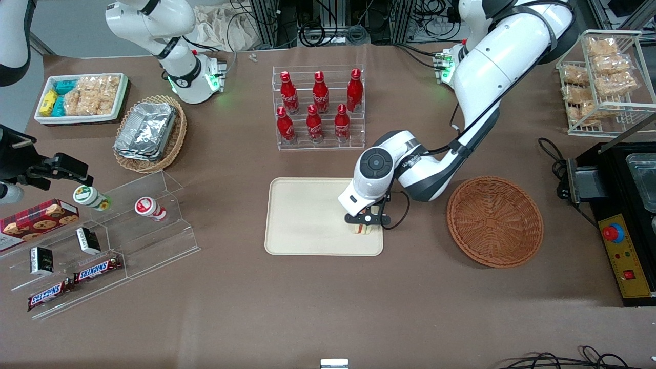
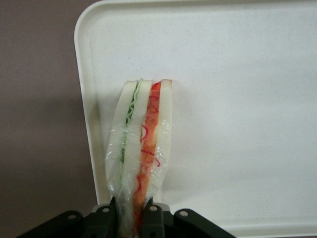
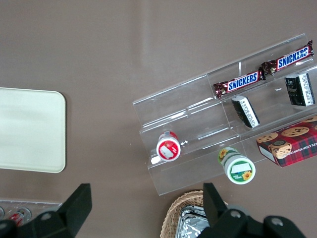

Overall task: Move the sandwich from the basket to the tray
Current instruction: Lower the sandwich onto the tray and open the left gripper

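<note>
The left arm's black two-finger gripper point(image 1: 365, 221) is low over the flat cream-beige rectangular tray point(image 1: 302, 215), its jaws clamped on the triangular white-bread sandwich point(image 2: 140, 148). The round reddish-brown wicker basket point(image 1: 495, 221) stands beside the tray.

Even overhead light is falling on the brown worktop point(image 1: 328, 307), leaving only a soft, short shadow beside the basket point(image 1: 494, 221) and under the arm. The cream tray point(image 2: 237, 99) is washing out almost white around the sandwich point(image 2: 141, 148), while the hand point(image 2: 132, 218) is blurring dark at close range.
</note>
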Tool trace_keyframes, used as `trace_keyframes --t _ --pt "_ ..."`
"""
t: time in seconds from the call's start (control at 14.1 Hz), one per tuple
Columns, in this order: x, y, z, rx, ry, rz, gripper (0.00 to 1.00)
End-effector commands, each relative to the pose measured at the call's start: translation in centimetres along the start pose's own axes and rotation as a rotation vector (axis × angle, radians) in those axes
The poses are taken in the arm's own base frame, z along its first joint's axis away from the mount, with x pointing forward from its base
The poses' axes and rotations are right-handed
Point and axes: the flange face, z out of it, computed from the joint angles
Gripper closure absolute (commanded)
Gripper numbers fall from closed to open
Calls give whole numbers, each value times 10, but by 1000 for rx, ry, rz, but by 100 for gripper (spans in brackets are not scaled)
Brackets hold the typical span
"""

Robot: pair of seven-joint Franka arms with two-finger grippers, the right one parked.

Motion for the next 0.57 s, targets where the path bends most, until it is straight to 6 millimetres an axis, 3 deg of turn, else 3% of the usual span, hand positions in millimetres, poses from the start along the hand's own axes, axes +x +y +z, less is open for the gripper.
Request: trace_keyframes --t 0.0,0.07,0.14,0.35,0.49 --pt "9 8 -1 -12 26 -62 46" --pt "6 12 0 -10 27 -60 36" --pt "5 13 0 -7 29 -61 0" --pt "17 5 -21 -14 54 -88 0" --pt "18 4 -47 -17 84 -98 0"
